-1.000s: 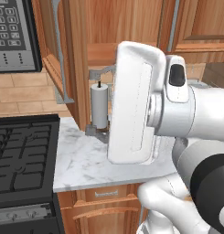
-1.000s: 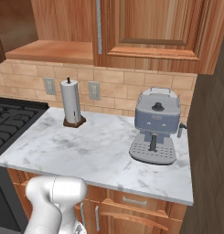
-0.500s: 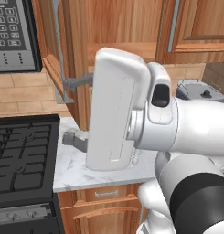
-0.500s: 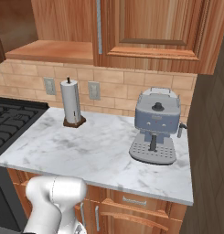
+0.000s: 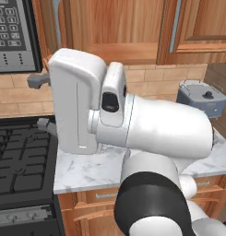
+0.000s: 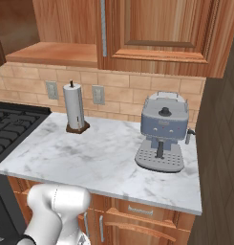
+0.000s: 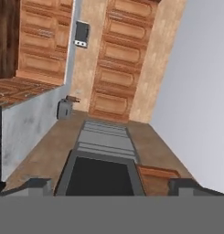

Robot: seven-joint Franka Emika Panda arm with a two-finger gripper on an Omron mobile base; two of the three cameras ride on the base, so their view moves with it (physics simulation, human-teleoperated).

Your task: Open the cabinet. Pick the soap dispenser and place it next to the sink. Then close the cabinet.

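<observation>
The cabinet point(image 6: 156, 28) is reddish-brown wood with raised-panel doors and a long silver bar handle point(image 6: 103, 27), the left door swung open, the right one shut against the frame; the soap dispenser cannot be made out anywhere. Below it runs a tan tiled backsplash and a white, grey-veined marble table point(image 6: 99, 158); on it stand a white paper towel roll point(image 6: 74, 106) on a square brown base near the wall, and, well apart to its right, a grey-blue coffee machine point(image 6: 161, 131) with a domed lid and perforated drip tray. A black stove point(image 5: 20, 156) with grated burners adjoins the table's left edge, a microwave point(image 5: 13, 32) with a keypad above it. The pincer point(image 7: 109, 183) has its two dark finger tips spread wide at either side of the hand view, nothing between them. Since the earlier left base picture the glossy white arm point(image 5: 133, 133) has swung further across, now hiding the paper roll there; the right base view is unchanged.
</observation>
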